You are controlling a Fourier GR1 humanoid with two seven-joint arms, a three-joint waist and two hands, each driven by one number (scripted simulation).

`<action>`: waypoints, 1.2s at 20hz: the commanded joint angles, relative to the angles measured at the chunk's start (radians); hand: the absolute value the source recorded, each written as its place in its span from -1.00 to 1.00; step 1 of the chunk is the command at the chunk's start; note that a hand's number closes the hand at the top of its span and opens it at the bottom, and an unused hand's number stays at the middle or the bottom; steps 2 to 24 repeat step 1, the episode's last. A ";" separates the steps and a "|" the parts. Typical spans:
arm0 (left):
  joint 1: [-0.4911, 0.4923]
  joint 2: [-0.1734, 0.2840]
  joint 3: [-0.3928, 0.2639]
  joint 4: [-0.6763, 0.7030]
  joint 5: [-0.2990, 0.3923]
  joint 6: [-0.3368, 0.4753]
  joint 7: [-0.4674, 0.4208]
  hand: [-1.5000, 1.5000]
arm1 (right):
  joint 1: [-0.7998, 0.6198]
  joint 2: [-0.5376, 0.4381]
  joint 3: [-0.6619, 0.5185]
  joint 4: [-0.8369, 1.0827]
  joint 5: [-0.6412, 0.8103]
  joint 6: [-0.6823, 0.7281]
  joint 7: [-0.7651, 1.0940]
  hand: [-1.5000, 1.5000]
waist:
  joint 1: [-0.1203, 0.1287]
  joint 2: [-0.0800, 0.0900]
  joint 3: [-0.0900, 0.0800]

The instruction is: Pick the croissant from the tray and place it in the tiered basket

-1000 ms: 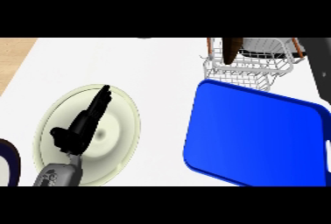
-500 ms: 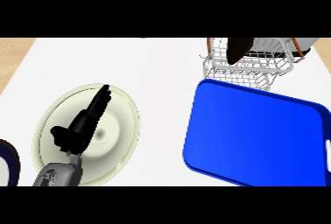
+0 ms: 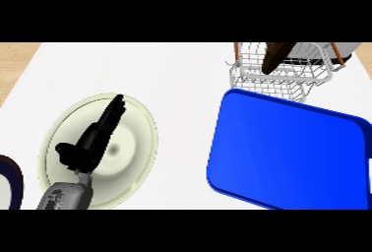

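The left hand (image 3: 93, 140) stays over the pale plate (image 3: 141, 147), fingers straight, holding nothing. The right hand (image 3: 274, 55) is out of view; the croissant is in the tiered basket (image 3: 280, 81), beyond the blue tray (image 3: 291, 147).

1. You had a round, pale cream plate (image 3: 138, 147) lying flat on the left part of the white counter (image 3: 167, 69), well apart from the right side.
2. At the lower left edge you could see part of a dark blue, rounded rim (image 3: 9, 177), cut off by the frame, just beside the plate; you could not tell what it was.
3. A strip of light wooden surface (image 3: 15, 54) showed beyond the counter's upper left corner.
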 commanded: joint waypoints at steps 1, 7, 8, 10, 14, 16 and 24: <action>0.047 -0.022 -0.020 0.023 -0.012 0.006 -0.014 0.00 | 0.084 -0.159 -0.047 0.066 -0.031 0.162 -0.048 -1.00 | 0.002 0.009 -0.006; 0.047 -0.022 -0.020 0.023 -0.012 0.006 -0.014 0.00 | 0.084 -0.159 -0.047 0.066 -0.031 0.162 -0.048 -1.00 | 0.002 0.009 -0.006; 0.047 -0.022 -0.020 0.023 -0.012 0.006 -0.014 0.00 | 0.084 -0.159 -0.047 0.066 -0.031 0.162 -0.048 -1.00 | 0.002 0.009 -0.006; 0.047 -0.022 -0.020 0.023 -0.012 0.006 -0.014 0.00 | 0.084 -0.159 -0.047 0.066 -0.031 0.162 -0.048 -1.00 | 0.002 0.009 -0.006; 0.047 -0.022 -0.020 0.023 -0.012 0.006 -0.014 0.00 | 0.084 -0.159 -0.047 0.066 -0.031 0.162 -0.048 -1.00 | 0.002 0.009 -0.006; 0.047 -0.022 -0.020 0.023 -0.012 0.006 -0.014 0.00 | 0.084 -0.159 -0.047 0.066 -0.031 0.162 -0.048 -1.00 | 0.002 0.009 -0.006; 0.047 -0.022 -0.020 0.023 -0.012 0.006 -0.014 0.00 | 0.084 -0.159 -0.047 0.066 -0.031 0.162 -0.048 -1.00 | 0.002 0.009 -0.006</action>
